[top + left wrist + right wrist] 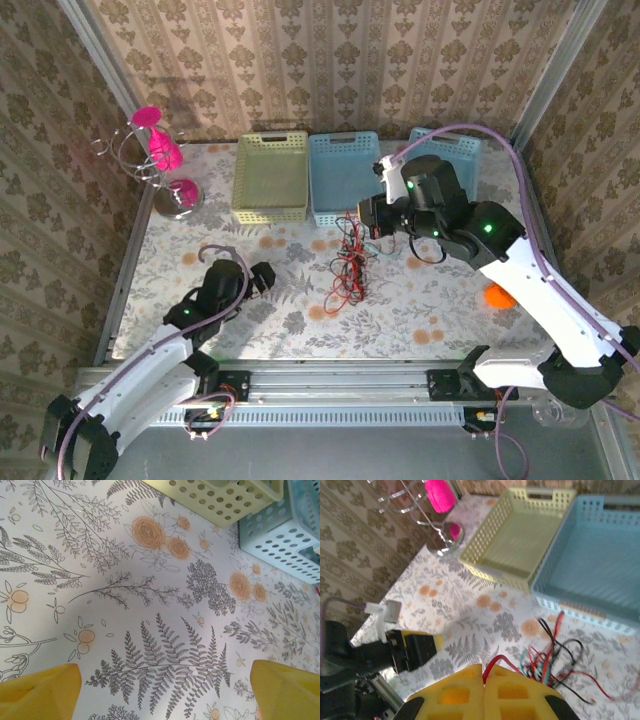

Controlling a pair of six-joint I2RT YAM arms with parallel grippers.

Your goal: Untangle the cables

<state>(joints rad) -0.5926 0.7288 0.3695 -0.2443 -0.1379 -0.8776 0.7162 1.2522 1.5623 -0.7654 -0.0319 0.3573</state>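
Red, black and one teal-green, thin and glossy: the cables (555,662) lie in a loose, loopy snarl just ahead of the right claw (484,672) and a touch to its right, spilling over the printed cloth. One red strand climbs out of the heap and runs straight into the seam between the claw's two yellow pads (455,695). Those pads are blocky, with square recesses, and they are pressed tight together, pinching that wire. From above, the tangle drops from the claw's tip and trails toward the near edge of the table (300,320). Its cloth is pale, with grey ferns and soft orange blossoms. Beyond the right claw sit two perforated plastic baskets side by side, a yellow-green basket (520,535) and a light blue basket (600,555), the blue one nearest the cables. Farther off to its left stands a chrome wire stand (427,515) with hot-pink pieces. The left claw (262,278) sits well to the left of the tangle, apart from it, its yellow fingers (40,690) spread wide over bare cloth with nothing between them. A small orange object (497,296) lies beside the right arm's forearm, behind the claw. Damask-patterned walls close in the table.
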